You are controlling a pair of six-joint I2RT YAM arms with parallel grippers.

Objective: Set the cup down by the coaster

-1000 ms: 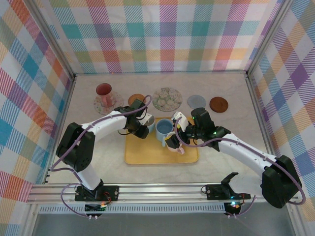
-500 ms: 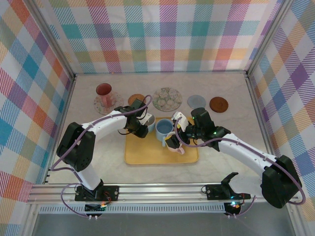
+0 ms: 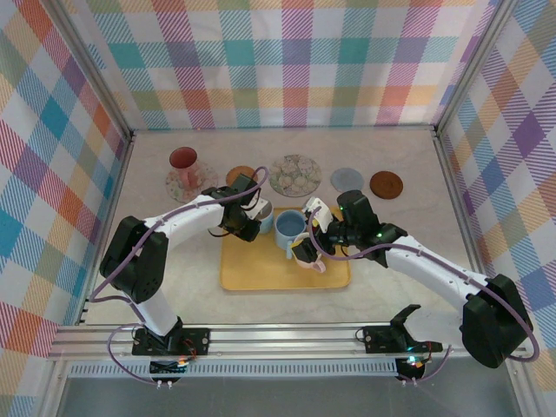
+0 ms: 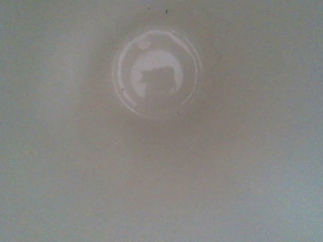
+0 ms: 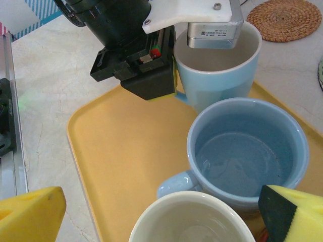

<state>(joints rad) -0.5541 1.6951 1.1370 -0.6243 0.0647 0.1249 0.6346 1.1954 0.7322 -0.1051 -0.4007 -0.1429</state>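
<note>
three plaid walls (image 3: 287, 61) ring a pale marble surface (image 3: 400, 156). pale blue cup (image 5: 222, 85) sits on yellow tray (image 3: 261, 274), centre frame; left end effector (image 3: 254, 217) at its rim, grip unclear; right end effector (image 3: 306, 248) spread apart.

The overhead view is bright and evenly lit from above, sharp throughout, with soft, short shadows under the arms on the pale desk (image 3: 391, 156) and yellow tray (image 3: 261, 274). The left wrist picture is hazy, washed-out and low in contrast, a grey-cream blur with one round ring of glare (image 4: 156, 73) and a dark reflection inside it. The right wrist picture is bright; the blue cup (image 5: 247, 151) is crisp with glossy highlights inside, while the yellow fingertips (image 5: 30, 214) at the bottom corners are soft.
</note>
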